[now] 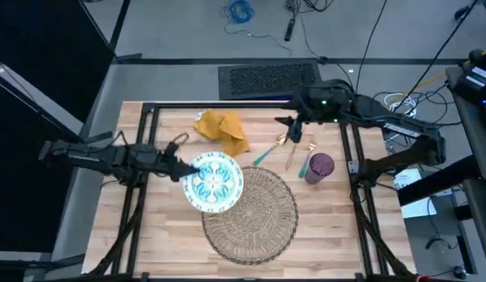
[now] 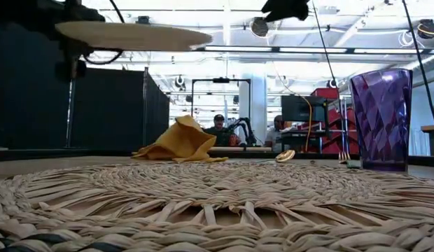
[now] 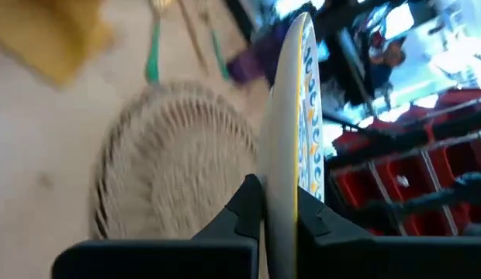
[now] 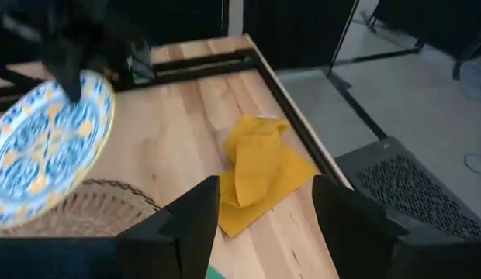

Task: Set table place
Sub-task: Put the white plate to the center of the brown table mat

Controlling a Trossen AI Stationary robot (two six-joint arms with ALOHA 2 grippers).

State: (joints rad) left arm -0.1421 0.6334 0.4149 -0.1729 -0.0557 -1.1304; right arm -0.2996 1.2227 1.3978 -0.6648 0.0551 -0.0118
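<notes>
The blue-green patterned plate (image 1: 215, 183) hangs in the air over the far-left edge of the woven straw mat (image 1: 255, 213) — its rim pinched by the left gripper (image 1: 183, 171). Beyond the mat lie the yellow napkin (image 1: 221, 130), gold cutlery (image 1: 288, 149) and purple cup (image 1: 319, 167). Above the cutlery the right gripper (image 1: 294, 125) hovers, fingers apart.

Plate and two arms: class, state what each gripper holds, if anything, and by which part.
The left gripper holds the plate by its rim, above the woven mat. The right gripper, jaws open, holds nothing above the cutlery.
</notes>
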